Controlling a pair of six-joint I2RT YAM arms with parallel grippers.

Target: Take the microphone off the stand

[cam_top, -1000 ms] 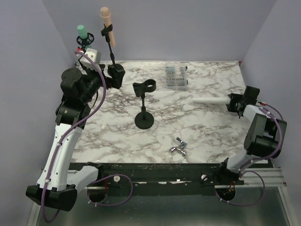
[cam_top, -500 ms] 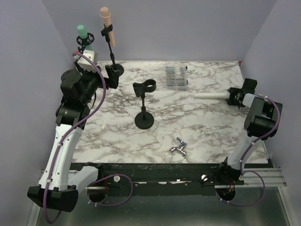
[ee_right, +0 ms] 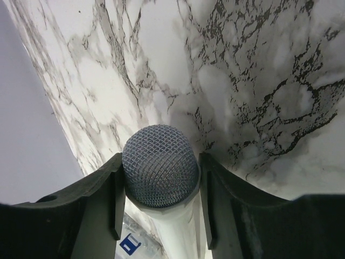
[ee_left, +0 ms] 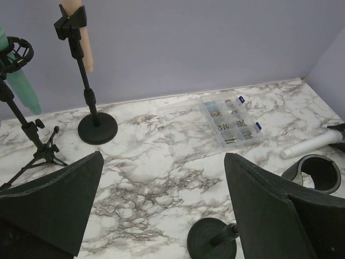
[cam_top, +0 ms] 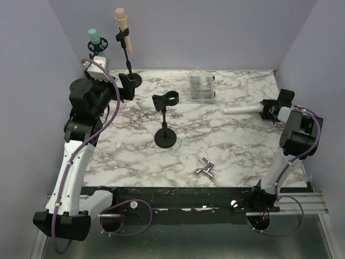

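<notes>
top external: fixed, high and behind the arm bases, tilted down and forward. Wide shot, whole table (cam_top: 242, 151) up to the back wall, both arms in frame

left wrist: high over the table's rear-left, faces the back wall and the far right corner, mid range, left gripper (ee_left: 163, 157) filling the bottom corners. Shares with top: parts box (ee_left: 229, 121), peach mic stand (ee_left: 97, 129), green mic stand (ee_left: 33, 141), empty clip stand (ee_left: 315, 174), microphone (ee_left: 308, 145)

right wrist: at the table's right side, very close, looks along the microphone through the right gripper (ee_right: 160, 157) onto marble and a strip of wall. Overlap with top is just that microphone, a corner of the parts box and a patch of table
</notes>
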